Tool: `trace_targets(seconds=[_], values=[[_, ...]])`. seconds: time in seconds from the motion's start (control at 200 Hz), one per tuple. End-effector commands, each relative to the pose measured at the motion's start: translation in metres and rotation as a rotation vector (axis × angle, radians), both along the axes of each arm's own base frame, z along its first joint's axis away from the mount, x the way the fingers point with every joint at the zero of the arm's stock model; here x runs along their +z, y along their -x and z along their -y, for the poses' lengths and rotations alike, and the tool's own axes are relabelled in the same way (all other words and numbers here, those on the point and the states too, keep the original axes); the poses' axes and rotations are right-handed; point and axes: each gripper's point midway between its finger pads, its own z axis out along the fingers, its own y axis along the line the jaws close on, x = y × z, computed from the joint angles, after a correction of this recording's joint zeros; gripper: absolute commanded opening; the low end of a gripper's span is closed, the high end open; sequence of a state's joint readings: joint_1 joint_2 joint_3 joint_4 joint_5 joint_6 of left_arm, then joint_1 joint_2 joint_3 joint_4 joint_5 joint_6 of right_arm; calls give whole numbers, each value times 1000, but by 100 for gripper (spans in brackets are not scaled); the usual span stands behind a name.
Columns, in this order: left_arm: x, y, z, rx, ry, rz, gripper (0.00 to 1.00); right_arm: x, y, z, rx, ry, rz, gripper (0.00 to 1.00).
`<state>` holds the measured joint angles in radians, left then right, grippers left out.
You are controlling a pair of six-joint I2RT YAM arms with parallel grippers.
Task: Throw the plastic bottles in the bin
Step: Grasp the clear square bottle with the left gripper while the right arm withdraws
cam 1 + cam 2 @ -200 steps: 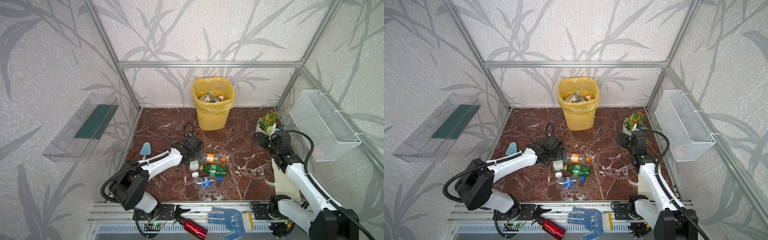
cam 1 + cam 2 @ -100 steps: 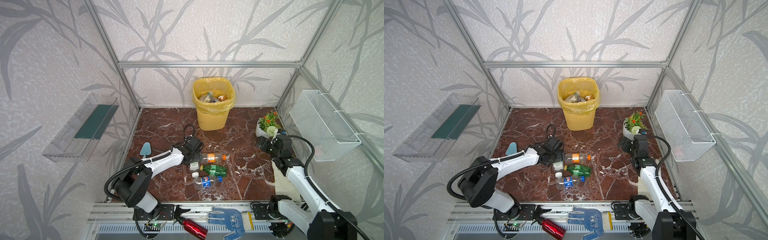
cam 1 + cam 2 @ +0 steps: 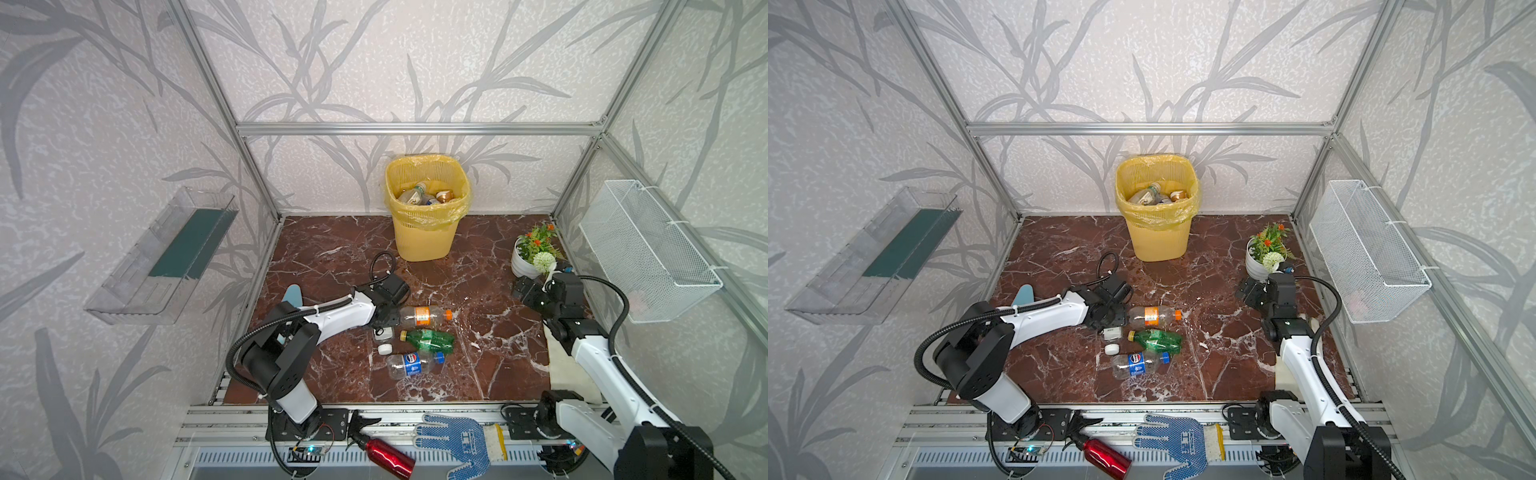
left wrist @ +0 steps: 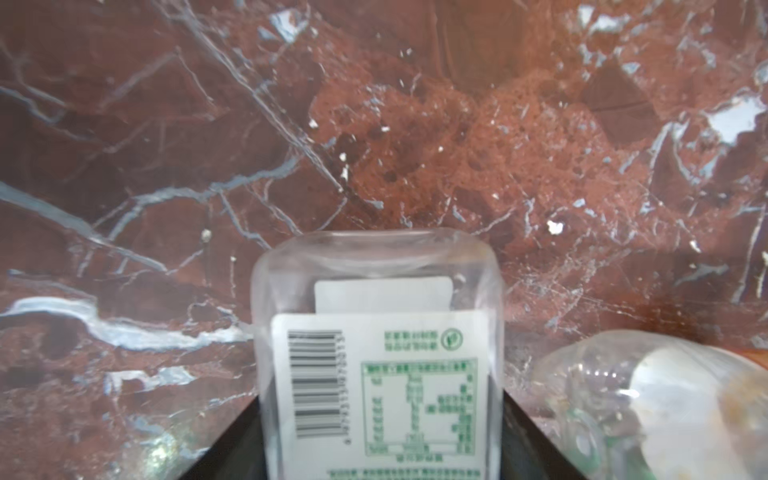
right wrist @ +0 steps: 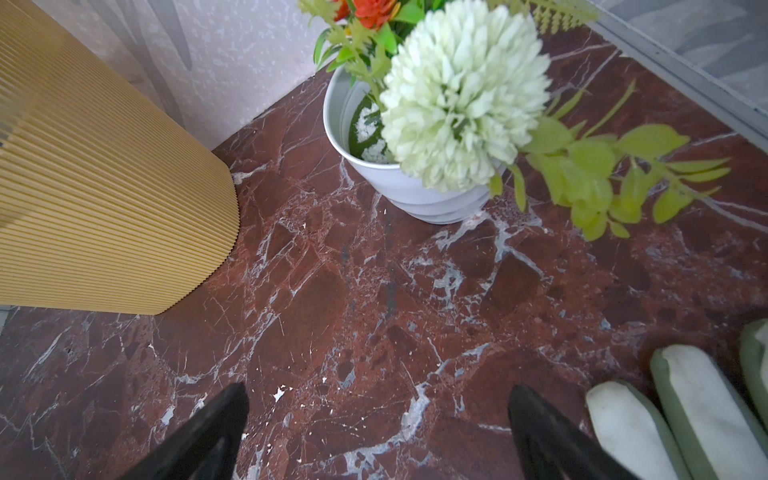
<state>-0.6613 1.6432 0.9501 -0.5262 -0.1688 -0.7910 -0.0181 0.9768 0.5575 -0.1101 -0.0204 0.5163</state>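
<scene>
The left arm (image 3: 332, 316) reaches low from 7 o'clock toward the centre of the floor (image 3: 328, 257), wrist bent down. The left gripper (image 4: 381, 395) presses its jaws on both sides of a small square clear bottle (image 4: 378, 286). Three more lie beside it: an orange-labelled bottle (image 3: 424, 316), a green bottle (image 3: 428, 338) and a blue-labelled bottle (image 3: 411, 361). The right arm (image 3: 598, 353) stands folded at 3 o'clock by one flower pot (image 3: 524, 268). The right gripper (image 5: 378, 388) gapes wide and empty. The bin (image 3: 424, 237), at 12 o'clock, holds several bottles, too heaped to count.

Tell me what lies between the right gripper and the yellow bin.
Only bare marble floor, as the right wrist view shows, from the open right gripper to the bin. The white flower pot stands aside.
</scene>
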Motion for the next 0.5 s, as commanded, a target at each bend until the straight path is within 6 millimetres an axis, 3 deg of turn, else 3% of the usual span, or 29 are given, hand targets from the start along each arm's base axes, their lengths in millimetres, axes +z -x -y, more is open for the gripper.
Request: trace_targets(seconds=[0.0, 0.19, 0.365, 0.495], values=[[18, -9, -19, 10, -65, 42, 66, 2, 4, 2, -12, -6, 7, 98], [24, -20, -45, 6, -91, 42, 64, 1, 6, 3, -18, -6, 2, 98], [13, -19, -47, -21, -62, -18, 67, -2, 7, 3, -21, -12, -5, 98], [6, -17, -50, -30, -63, -51, 75, -2, 7, 3, -21, -14, -5, 98]])
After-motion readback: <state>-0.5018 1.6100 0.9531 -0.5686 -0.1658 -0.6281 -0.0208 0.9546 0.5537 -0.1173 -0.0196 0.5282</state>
